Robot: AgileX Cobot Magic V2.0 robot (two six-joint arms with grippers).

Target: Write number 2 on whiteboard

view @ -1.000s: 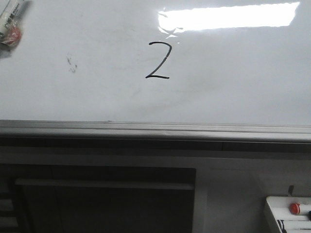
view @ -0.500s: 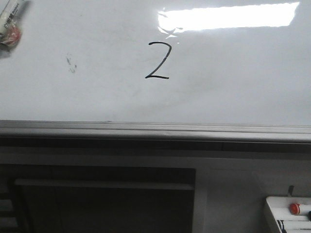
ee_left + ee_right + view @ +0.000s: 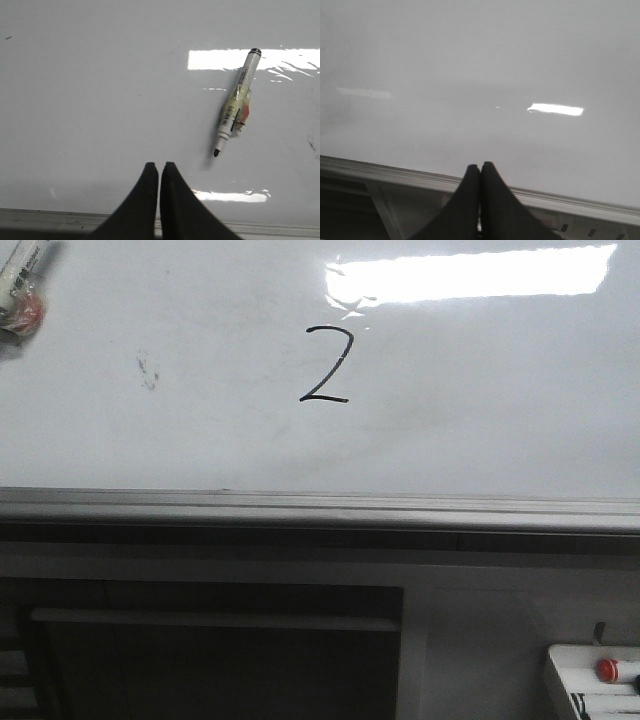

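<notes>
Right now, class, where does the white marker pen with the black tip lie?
The white marker pen lies uncapped on the glossy whiteboard, at the board's far left in the front view, left of the black number 2; neither gripper touches it.

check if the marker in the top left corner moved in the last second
No. The marker sits in the same spot against the whiteboard smudge and the 2.

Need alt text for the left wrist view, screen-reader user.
An uncapped marker lies on the glossy whiteboard, tip toward the camera, untouched by the left gripper, whose black fingers are closed together and empty. A bright light glare sits behind the marker's far end, and the board's grey rail runs beneath the fingers.
</notes>
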